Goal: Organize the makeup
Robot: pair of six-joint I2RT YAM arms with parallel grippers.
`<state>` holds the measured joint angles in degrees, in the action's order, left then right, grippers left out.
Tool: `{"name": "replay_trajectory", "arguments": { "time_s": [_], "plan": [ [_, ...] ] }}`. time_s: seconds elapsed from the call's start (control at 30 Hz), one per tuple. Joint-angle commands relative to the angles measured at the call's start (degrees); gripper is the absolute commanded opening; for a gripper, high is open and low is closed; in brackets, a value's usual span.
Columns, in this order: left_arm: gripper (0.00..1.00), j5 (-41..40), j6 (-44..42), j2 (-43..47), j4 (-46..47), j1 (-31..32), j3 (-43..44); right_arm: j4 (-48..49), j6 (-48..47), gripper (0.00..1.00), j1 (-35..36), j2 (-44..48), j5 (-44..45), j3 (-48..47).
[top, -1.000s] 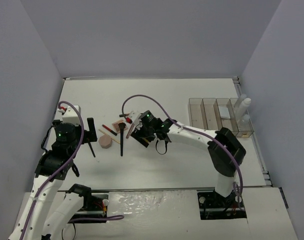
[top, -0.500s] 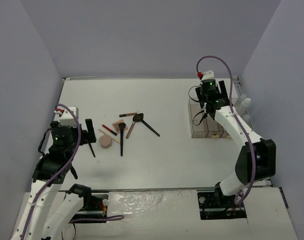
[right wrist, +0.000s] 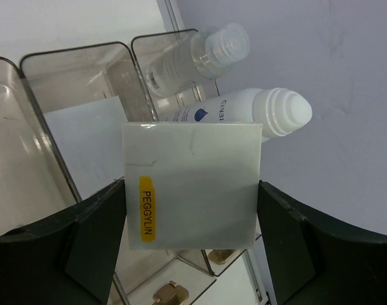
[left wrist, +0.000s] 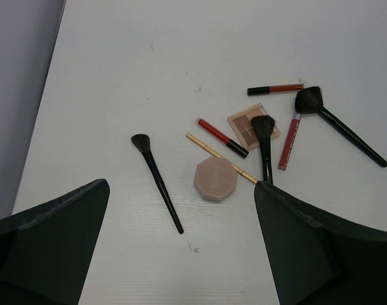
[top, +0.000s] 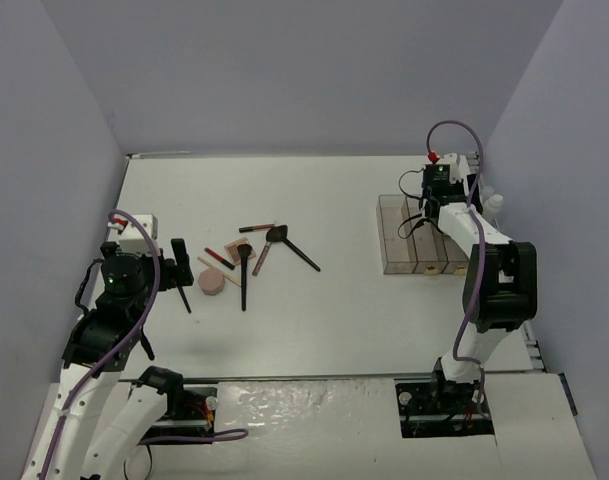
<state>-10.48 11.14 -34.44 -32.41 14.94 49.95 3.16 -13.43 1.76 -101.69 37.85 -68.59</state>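
Right gripper (right wrist: 190, 197) clamping white marbled square card (right wrist: 193, 159), yellow PEGGYLIN label, hovering over clear organizer (right wrist: 28, 76) at right of top view; two bottles (right wrist: 203, 47) leaning in end compartment. Left gripper (left wrist: 180, 190) gaping wide, holding nothing, hanging above brushes (left wrist: 156, 181), pink compact (left wrist: 215, 179), tan pencil (left wrist: 222, 137) lying centre-left.

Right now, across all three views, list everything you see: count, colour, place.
brushes: three, black-handled, table's left-centre
gloss tubes: three, red, among brushes
pencil: one, tan, beside compact
compact: one, pink, near brushes
palette: one, brown shades, touching a brush head
bottles: two, clear and white, organizer's right end
organizer: one, clear, table's right side
square case: one, white marbled, in right gripper
table: one, white
left gripper: black, open, beside the makeup
right gripper: black, shut on square case, over organizer
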Motion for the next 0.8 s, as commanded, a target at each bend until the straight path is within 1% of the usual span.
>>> {"name": "replay_trajectory", "arguments": {
  "time_s": [0.0,0.07,0.2,0.3,0.43,0.47,0.63,0.77],
  "plan": [
    [0.97,-0.1,-0.1,-0.9,2.4,0.2,2.0,5.8,0.7,0.61,-0.9,-0.9,1.5,0.1],
    [0.97,-0.1,-0.1,-1.1,2.4,0.2,2.1,6.0,1.1,0.65,-1.0,-1.5,0.3,0.1],
    [0.97,0.4,-0.1,-1.4,2.5,0.1,2.0,6.2,0.9,0.76,-1.0,-2.3,-2.3,0.0],
    [0.97,0.6,0.0,-1.5,2.5,0.1,2.0,6.2,1.1,0.88,-1.0,-1.9,-4.1,0.2],
    [0.97,0.6,0.0,-1.5,2.6,0.0,2.1,6.3,1.6,0.98,-1.1,-1.0,-5.1,0.1],
    [0.97,0.6,-0.1,-1.5,2.6,0.0,2.0,6.3,1.7,1.0,-1.0,-0.6,-5.5,0.0],
    [0.97,0.6,0.1,-1.6,2.6,-0.3,1.9,5.5,3.0,1.0,0.0,3.5,-8.4,-0.7],
    [0.97,1.1,0.1,-2.1,2.7,-0.8,1.9,3.0,6.0,1.0,2.8,10.1,-11.4,-1.5]
  ]
}}
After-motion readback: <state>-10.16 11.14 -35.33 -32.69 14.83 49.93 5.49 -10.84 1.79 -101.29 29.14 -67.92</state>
